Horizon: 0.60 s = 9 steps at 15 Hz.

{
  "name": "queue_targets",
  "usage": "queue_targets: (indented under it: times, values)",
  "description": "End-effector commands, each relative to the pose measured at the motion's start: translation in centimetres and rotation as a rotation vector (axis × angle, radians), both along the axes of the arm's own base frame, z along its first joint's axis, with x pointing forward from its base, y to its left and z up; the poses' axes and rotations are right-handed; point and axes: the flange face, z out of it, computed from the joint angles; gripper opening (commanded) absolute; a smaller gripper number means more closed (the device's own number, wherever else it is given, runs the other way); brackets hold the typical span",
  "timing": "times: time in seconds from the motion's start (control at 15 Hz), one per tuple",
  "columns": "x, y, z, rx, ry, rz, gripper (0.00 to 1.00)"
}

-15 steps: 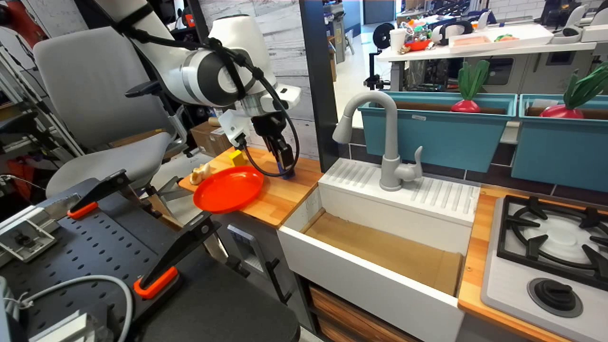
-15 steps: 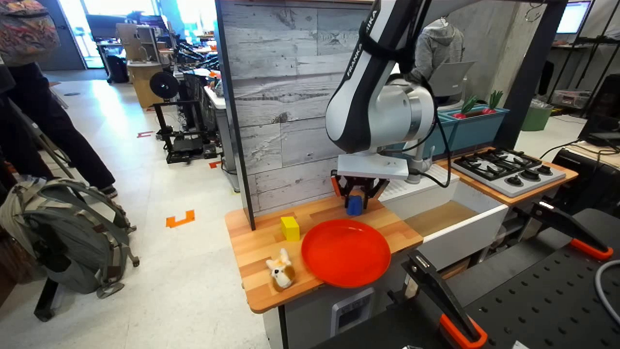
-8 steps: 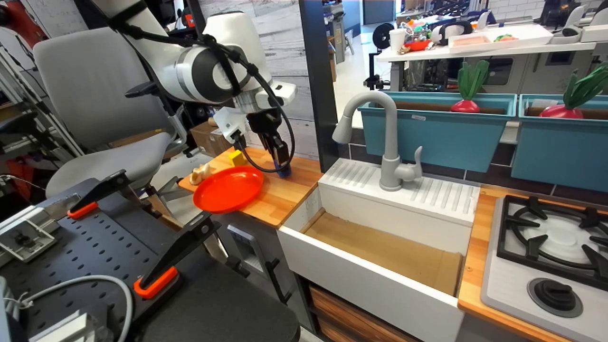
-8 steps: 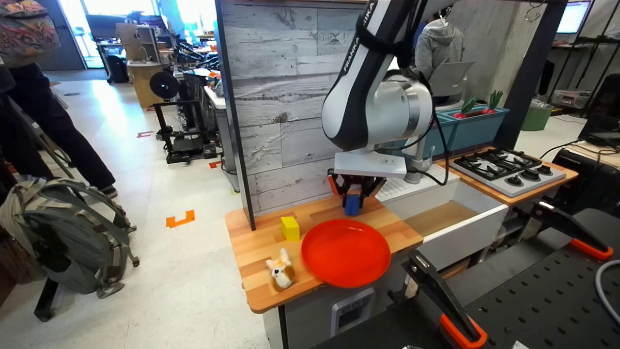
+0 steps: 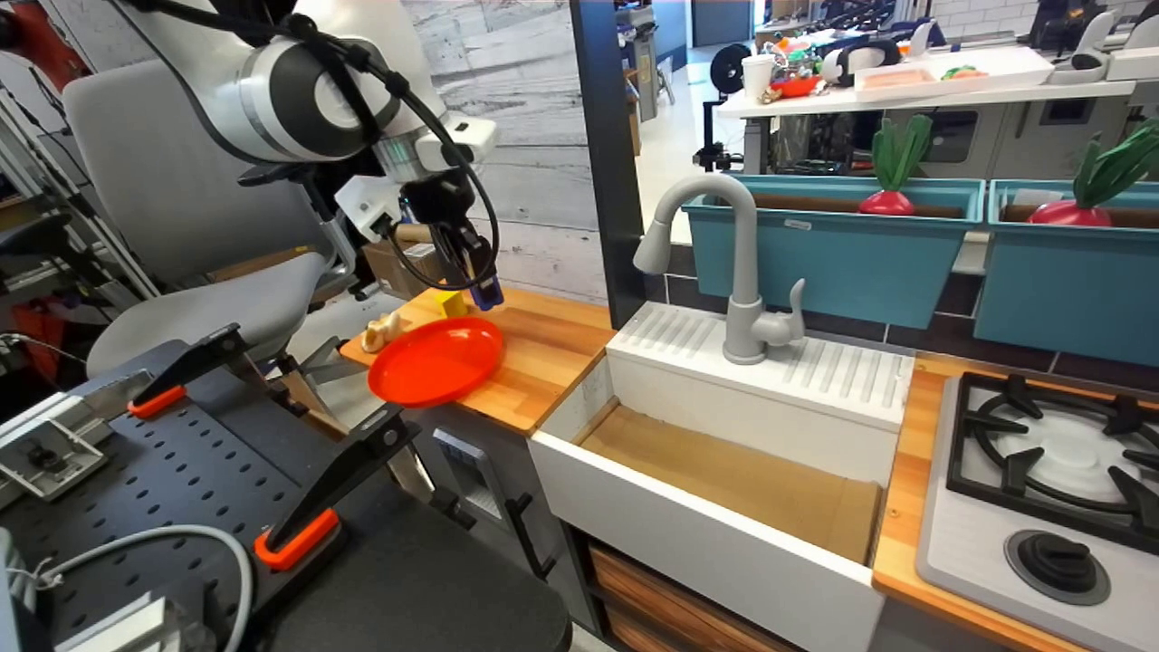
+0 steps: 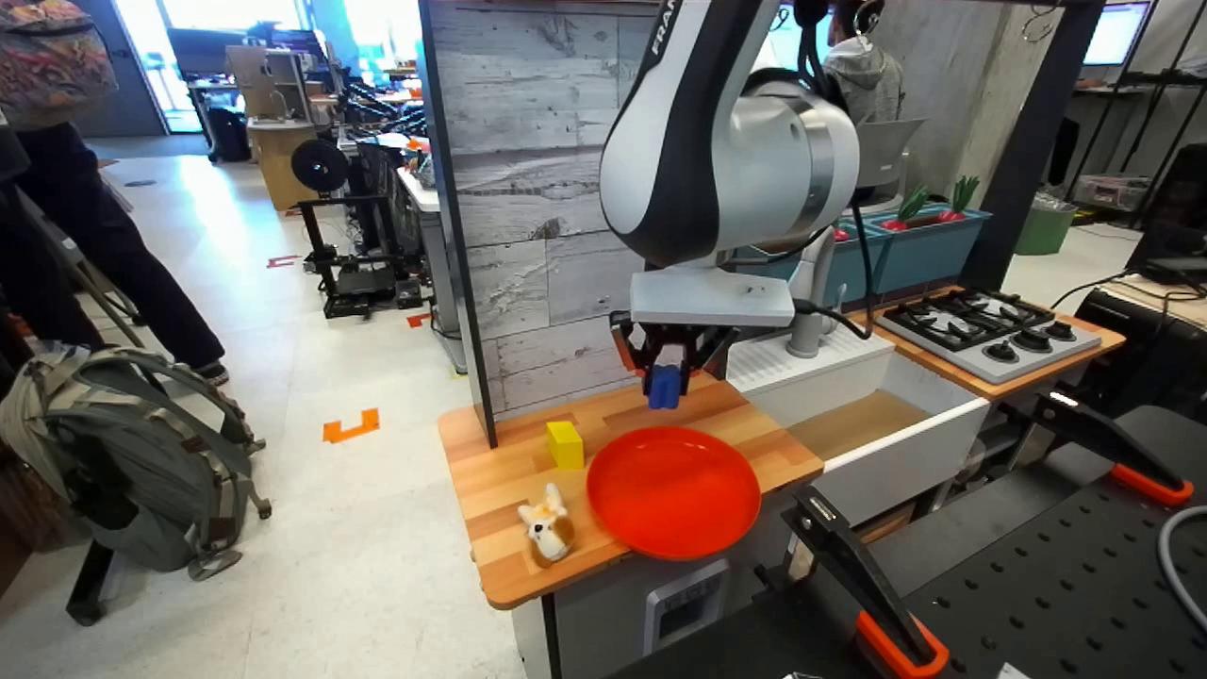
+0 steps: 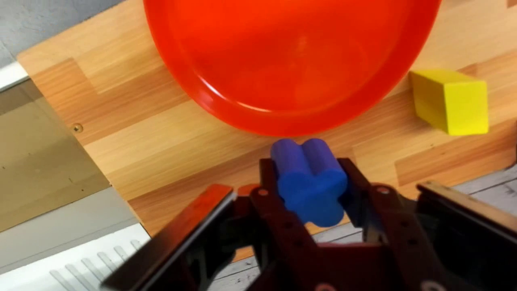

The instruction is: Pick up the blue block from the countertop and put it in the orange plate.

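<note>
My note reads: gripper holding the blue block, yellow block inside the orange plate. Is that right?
Not quite: the yellow block is on the countertop beside the orange plate, not inside it, as the wrist view shows. The gripper is indeed holding the blue block.

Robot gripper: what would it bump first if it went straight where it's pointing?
The blue block in the gripper would probably bump the countertop first, beside the orange plate, or maybe the plate's rim; depth is unclear.

White arm (image 6: 768, 174) (black-cabled), dark claw (image 7: 309, 173)
</note>
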Motion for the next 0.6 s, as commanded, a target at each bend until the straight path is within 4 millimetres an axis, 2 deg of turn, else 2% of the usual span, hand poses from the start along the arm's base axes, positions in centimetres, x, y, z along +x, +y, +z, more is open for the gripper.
queue_targets:
  times: [0.0, 0.27, 0.53]
  values:
    - [-2.8, 0.9, 0.1, -0.016, 0.030, 0.073, 0.16]
    - [-4.8, 1.2, -1.9, -0.038, 0.085, 0.118, 0.16]
    - [-5.3, 1.3, -3.7, -0.050, 0.121, 0.126, 0.16]
